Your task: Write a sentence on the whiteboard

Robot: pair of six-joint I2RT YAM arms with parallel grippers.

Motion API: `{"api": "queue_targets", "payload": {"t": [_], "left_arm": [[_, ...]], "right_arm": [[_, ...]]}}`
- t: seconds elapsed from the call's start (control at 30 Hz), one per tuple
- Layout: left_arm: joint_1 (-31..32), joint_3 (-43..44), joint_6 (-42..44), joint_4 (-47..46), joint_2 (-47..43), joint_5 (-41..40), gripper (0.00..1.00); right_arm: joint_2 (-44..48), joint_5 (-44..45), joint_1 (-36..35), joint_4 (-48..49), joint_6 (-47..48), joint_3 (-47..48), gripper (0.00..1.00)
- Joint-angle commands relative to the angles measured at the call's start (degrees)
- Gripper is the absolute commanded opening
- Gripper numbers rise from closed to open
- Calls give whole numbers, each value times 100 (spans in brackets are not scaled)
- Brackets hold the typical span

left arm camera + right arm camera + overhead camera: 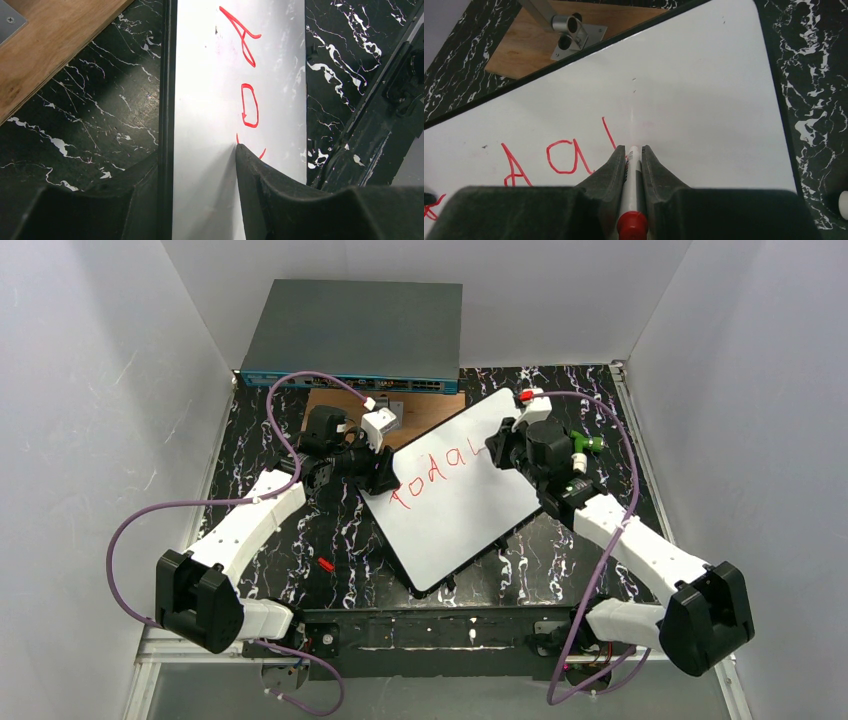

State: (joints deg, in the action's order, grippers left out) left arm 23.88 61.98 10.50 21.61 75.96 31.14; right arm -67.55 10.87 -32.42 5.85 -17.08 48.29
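Note:
The whiteboard (460, 525) lies tilted on the black marble table, with red letters (432, 475) across its upper part. My left gripper (385, 472) is shut on the board's left edge. In the left wrist view (197, 155) one finger is on the white face (210, 90) and the other is past the black rim. My right gripper (500, 448) is shut on a white marker with a red end (632, 200). The marker's tip rests on the board (704, 90) just right of the last red stroke (609, 132). The tip itself is hidden between the fingers (611, 165).
A grey network switch (355, 335) stands at the back. A brown wooden plate (425, 418) with a metal bracket (569, 32) lies behind the board. A small red piece (325, 564) lies on the table at the front left. White walls enclose the table.

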Motion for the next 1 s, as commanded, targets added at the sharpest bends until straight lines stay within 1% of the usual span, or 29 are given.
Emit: {"api": "queue_targets", "payload": {"t": [0.0, 0.27, 0.43, 0.97], "left_arm": [[188, -170, 591, 335, -224, 253, 0], [192, -271, 596, 352, -316, 244, 0], [192, -278, 596, 353, -328, 235, 0], [187, -242, 612, 353, -299, 211, 0]], "right_arm": [[-222, 104, 174, 192, 216, 568, 1], [-590, -13, 289, 290, 232, 1061, 1], [-630, -79, 287, 304, 207, 1084, 1], [173, -386, 278, -51, -6, -188, 1]]}}
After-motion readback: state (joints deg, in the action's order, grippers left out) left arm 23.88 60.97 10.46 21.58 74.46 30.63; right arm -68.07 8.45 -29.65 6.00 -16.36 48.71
